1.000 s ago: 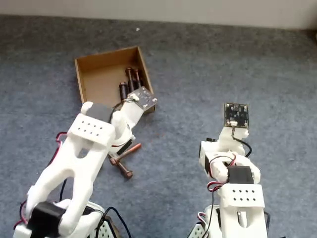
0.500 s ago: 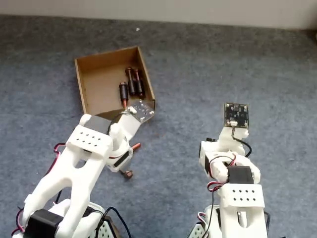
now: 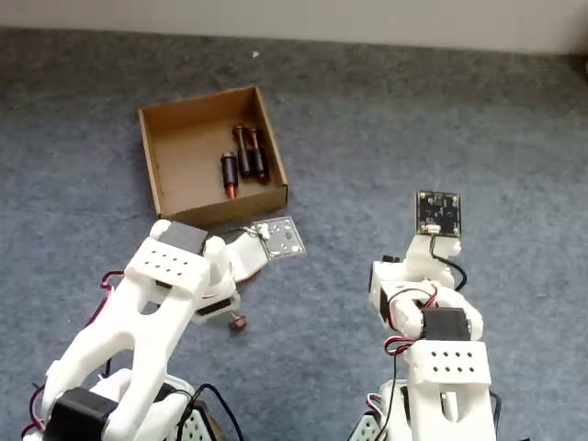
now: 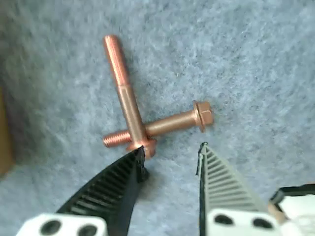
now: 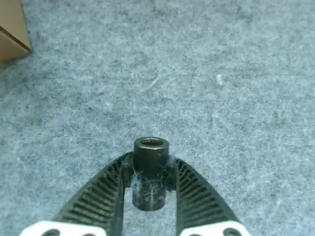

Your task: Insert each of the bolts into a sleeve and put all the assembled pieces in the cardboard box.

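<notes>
Left arm (image 3: 138, 312), right arm (image 3: 447, 363): white plastic, black servos, red/black cables. Left cam board (image 3: 280, 239) grey, right cam board (image 3: 438, 212) black. Left hand (image 4: 170, 153): ribbed jaws, black + grey; right hand (image 5: 150, 164): both black.

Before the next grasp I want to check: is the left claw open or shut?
Open. The left claw shows a clear gap between its fingers, carpet visible through it; it holds nothing, close to two crossed bolts.

Grey carpeted bench (image 3: 413, 110), open cardboard box (image 3: 225, 208) resting on it, two copper bolts (image 4: 129, 105) lying crossed nearby
</notes>
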You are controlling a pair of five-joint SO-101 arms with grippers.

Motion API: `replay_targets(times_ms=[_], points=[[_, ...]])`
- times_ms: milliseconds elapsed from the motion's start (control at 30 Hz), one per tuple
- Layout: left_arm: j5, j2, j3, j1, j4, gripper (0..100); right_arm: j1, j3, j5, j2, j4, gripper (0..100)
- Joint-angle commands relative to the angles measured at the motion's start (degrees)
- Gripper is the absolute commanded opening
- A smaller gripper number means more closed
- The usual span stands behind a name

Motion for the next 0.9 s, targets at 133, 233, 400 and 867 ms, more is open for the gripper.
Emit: replay_targets(times_ms=[133, 233, 400, 867], points=[[-17.49, -1.36, -0.13, 1.10, -2.29, 20, 0.66, -0.48, -0.18, -1.27, -1.36, 0.4], [-20.75, -1.36, 0.57, 1.10, -2.29, 20, 0.66, -0.48, -0.18, -1.27, -1.36, 0.4], [-26.90, -1.36, 3.47, 1.19, -2.64, 20, 0.66, -0.48, -0.18, -1.27, -1.36, 0.4], [-27.16, 5.41, 3.65, 6.55, -8.79, 20, 0.66, -0.48, -0.18, -1.19, -1.36, 0.4]])
